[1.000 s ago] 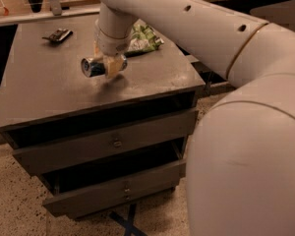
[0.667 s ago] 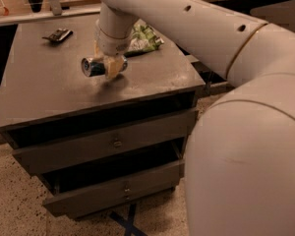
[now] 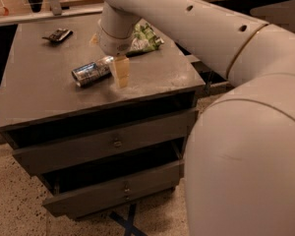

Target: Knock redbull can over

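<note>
i am watching the redbull can (image 3: 91, 73), which is lying on its side on the counter (image 3: 39, 95), near the middle, with its silver top pointing to the tool (image 3: 120, 73) and its other end pointing to the left front. the tool is hanging just beside that top end, low over the counter, and i cannot tell how far it is open or whether it is touching the can; it is not looking to me like it is holding anything. i am judging that the knocking over is already done, so the danger is now in the leaving. a can on its side is rolling easily, and if the tool is brushing it while going up or sideways, the can may start rolling to the front edge and fall to the floor. the green-and-white snack bag (image 3: 146, 37) is lying just behind the arm (image 3: 187, 18), so a wide swing backward may be pushing it off the far side. the small dark object (image 3: 57, 35) at the back left is well apart and i am not worrying about it. compared with the picture of one second ago, the tool is now standing a little more to the right and front, and more of the can's length is showing, where before the tool was covering part of it.
</note>
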Robot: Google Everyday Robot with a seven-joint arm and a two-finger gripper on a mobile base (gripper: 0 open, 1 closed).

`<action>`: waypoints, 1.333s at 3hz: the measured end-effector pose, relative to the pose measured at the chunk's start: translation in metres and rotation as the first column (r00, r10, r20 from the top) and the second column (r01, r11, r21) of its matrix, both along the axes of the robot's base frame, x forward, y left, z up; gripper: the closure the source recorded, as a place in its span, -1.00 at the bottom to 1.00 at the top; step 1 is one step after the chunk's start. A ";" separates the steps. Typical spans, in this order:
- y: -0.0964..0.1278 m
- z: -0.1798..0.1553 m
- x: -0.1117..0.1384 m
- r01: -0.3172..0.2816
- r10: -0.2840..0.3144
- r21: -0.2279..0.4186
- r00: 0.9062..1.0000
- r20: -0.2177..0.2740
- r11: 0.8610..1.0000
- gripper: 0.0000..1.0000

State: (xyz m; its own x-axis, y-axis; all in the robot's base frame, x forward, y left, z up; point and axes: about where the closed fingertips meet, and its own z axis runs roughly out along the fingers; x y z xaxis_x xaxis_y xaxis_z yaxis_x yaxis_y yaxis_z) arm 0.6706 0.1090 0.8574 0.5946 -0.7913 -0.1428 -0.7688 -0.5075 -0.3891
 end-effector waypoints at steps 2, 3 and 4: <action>0.000 0.000 0.000 0.007 -0.007 0.017 1.000 -0.012 1.000 -1.00; 0.000 0.000 0.001 0.009 -0.008 0.022 1.000 -0.014 1.000 -1.00; 0.000 0.002 0.004 0.019 -0.018 0.048 0.999 -0.029 0.999 -1.00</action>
State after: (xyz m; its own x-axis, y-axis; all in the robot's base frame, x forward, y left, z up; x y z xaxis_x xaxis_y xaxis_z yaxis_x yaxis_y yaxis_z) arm 0.6749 0.1088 0.8594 0.5748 -0.7939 -0.1981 -0.7892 -0.4740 -0.3905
